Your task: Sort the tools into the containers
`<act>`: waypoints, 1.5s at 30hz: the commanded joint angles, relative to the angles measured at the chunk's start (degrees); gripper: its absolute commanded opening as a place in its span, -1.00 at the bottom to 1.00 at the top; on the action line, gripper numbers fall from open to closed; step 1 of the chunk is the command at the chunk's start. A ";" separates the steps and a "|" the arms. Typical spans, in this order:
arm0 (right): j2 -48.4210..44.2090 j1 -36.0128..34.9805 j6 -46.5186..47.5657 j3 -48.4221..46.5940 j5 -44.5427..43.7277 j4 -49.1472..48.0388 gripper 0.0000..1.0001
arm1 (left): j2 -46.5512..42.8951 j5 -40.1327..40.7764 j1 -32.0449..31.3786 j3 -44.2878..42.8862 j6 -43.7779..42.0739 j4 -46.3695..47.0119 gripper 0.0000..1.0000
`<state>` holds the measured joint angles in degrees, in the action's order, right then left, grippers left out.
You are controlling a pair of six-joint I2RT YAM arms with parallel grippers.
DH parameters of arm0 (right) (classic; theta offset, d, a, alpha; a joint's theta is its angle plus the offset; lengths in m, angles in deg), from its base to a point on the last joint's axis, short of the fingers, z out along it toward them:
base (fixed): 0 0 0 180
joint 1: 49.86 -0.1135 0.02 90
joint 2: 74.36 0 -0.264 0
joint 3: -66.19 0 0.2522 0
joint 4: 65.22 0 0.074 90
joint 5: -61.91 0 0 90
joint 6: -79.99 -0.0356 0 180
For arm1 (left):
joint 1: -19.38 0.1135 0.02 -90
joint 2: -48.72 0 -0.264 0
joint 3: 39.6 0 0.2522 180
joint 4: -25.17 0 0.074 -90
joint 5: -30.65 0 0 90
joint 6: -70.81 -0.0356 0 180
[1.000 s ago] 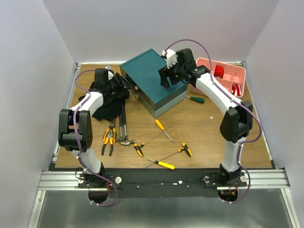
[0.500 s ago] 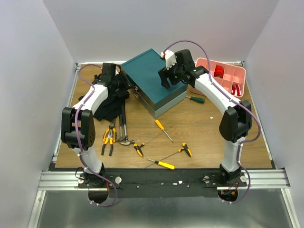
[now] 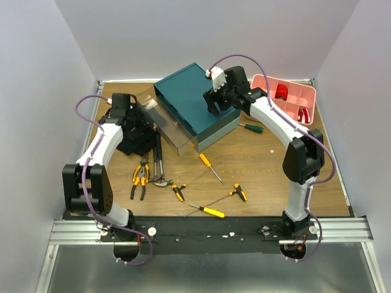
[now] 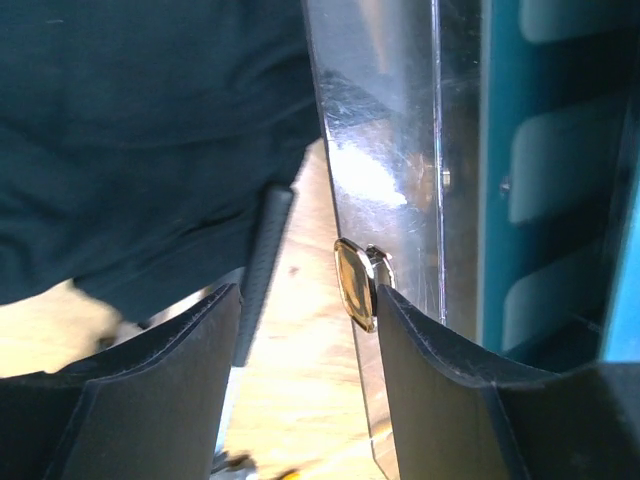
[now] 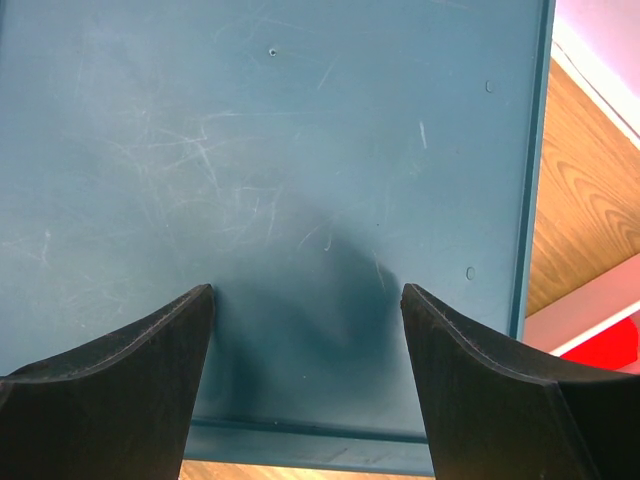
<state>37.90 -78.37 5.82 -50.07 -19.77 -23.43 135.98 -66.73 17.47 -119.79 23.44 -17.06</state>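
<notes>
The dark teal drawer box (image 3: 195,104) stands at the back middle. One clear drawer (image 3: 164,127) is pulled out to its left. My left gripper (image 3: 135,115) is open, and the drawer's brass knob (image 4: 355,285) sits between its fingers, close against the right finger (image 4: 440,370). My right gripper (image 3: 214,102) is open, with its fingertips down on the box's top (image 5: 300,150). Orange-and-black pliers (image 3: 140,177), two hammers (image 3: 159,166), yellow screwdrivers (image 3: 209,163) (image 3: 208,211) and a green-handled screwdriver (image 3: 252,127) lie on the table.
A black cloth (image 3: 137,135) lies under and beside the left gripper and fills the left of the left wrist view (image 4: 150,130). A pink compartment tray (image 3: 287,97) stands at the back right. Two orange-and-black-handled tools with long thin shafts lie near the front.
My left arm has drawn back to the left, and the clear drawer has slid out of the box with it. The right arm has stayed on the box's top.
</notes>
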 commanded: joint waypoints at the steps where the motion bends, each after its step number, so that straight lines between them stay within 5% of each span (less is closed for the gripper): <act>1: -1.78 -0.40 1.65 2.47 -2.34 1.41 0.66 | -2.36 6.58 2.78 3.16 -4.84 -6.87 0.32; 6: -7.31 0.82 1.74 5.81 -6.12 -0.61 0.69 | -6.13 -6.99 3.23 0.96 -5.54 3.12 0.52; 10: -13.03 9.93 2.88 9.15 6.07 4.83 0.69 | -7.37 -10.82 2.97 -3.25 -9.12 5.54 0.56; 12: -14.09 13.47 9.01 10.56 14.30 10.79 0.68 | -8.33 -10.03 2.97 -3.70 -12.55 5.00 0.62; 20: -13.75 22.18 31.08 21.72 18.76 15.91 0.57 | -13.70 -20.21 3.06 -2.21 -23.99 9.83 0.77; 45: 13.77 24.21 42.26 0.28 11.10 20.83 0.41 | -11.41 -9.32 4.37 -4.49 -37.62 5.35 0.76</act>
<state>49.55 -54.66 44.71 -47.34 -7.40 -6.73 124.81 -78.31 21.36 -123.00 -11.84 -11.47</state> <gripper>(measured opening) 0.733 0.882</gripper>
